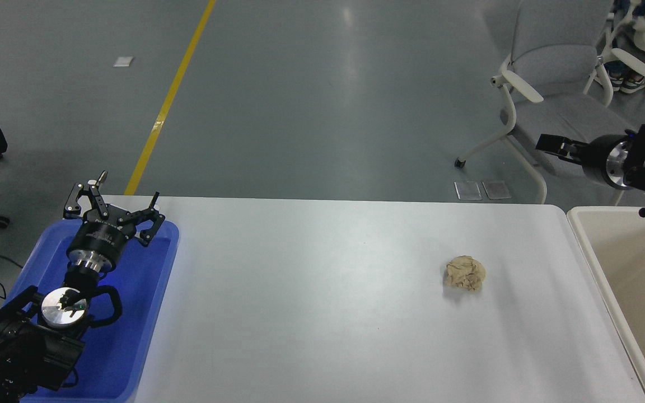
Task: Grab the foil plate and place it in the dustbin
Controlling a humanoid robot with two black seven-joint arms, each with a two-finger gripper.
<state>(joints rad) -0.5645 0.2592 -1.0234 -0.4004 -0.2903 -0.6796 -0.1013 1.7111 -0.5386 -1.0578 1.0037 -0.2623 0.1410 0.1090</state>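
Entering at 3 o'clock, the right gripper (549, 144) hangs above the floor past the table's far edge, just beyond the dustbin (584, 237); its jaw state cannot be told. The foil plate is not visible. The left gripper (111, 207) sits parked at 8 o'clock over the blue tray (132, 336), jaws spread wide, holding nothing. A paper ball (464, 272) lies on the white table (322, 313), right of centre.

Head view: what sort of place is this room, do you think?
Probably a robot lab or workshop hall: a grey floor with a yellow line, wheeled office chairs, and a white table with a blue tray and a dustbin.
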